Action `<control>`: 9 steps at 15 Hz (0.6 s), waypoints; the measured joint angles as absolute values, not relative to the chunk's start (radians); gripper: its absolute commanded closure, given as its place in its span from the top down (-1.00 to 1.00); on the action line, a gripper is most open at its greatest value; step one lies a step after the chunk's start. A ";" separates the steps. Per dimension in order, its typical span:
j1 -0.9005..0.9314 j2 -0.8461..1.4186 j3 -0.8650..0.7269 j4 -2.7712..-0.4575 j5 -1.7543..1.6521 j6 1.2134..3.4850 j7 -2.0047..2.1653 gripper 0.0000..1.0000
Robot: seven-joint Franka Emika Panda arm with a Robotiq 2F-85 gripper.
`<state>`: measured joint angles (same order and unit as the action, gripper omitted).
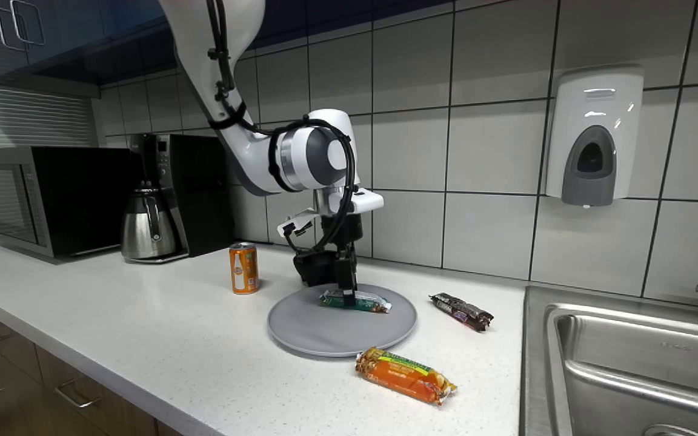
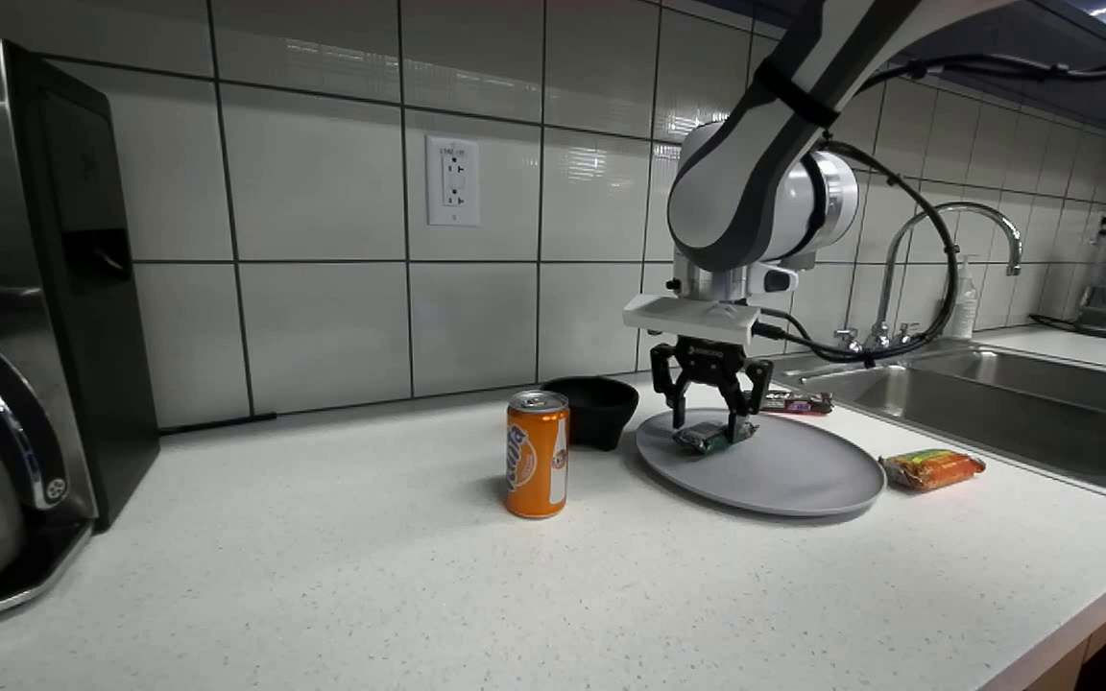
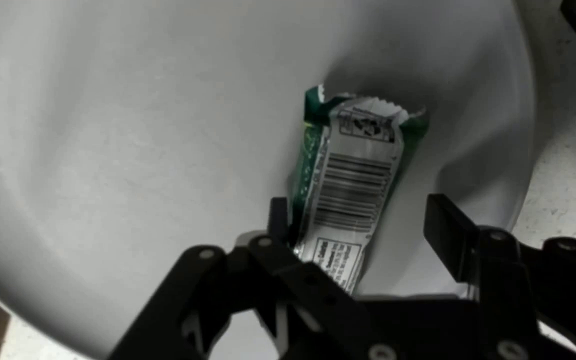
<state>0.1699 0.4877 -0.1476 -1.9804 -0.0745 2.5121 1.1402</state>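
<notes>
A green-wrapped bar [image 3: 353,175], its silver barcode side up, lies on the round grey plate [image 3: 168,150]. My gripper [image 3: 358,215] points down over the plate with one finger on each side of the bar. In the wrist view the left finger [image 3: 278,217] is right beside the wrapper; I cannot tell whether it touches. A wide gap separates the bar from the right finger [image 3: 448,235], so the jaws stand open around it. Both exterior views show the gripper [image 2: 707,429] low at the bar [image 1: 373,302], near the plate's far side. The bar's near end is hidden behind the gripper in the wrist view.
A black bowl [image 2: 596,413] stands just behind the plate, near the gripper. An orange can [image 1: 243,268] is beside it. An orange-wrapped bar [image 1: 406,376] and a dark-wrapped bar [image 1: 462,311] lie near the plate. The sink [image 1: 535,363] and tiled wall [image 1: 488,236] border the counter.
</notes>
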 measured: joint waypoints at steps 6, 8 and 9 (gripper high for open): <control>0.170 0.488 -0.151 -1.981 -0.074 2.516 1.140 -0.72; 0.170 0.487 -0.151 -1.981 -0.074 2.518 1.140 -0.72; 0.170 0.487 -0.151 -1.981 -0.074 2.518 1.140 -0.72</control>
<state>0.1698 0.4870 -0.1511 -1.9809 -0.0740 2.5184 1.1402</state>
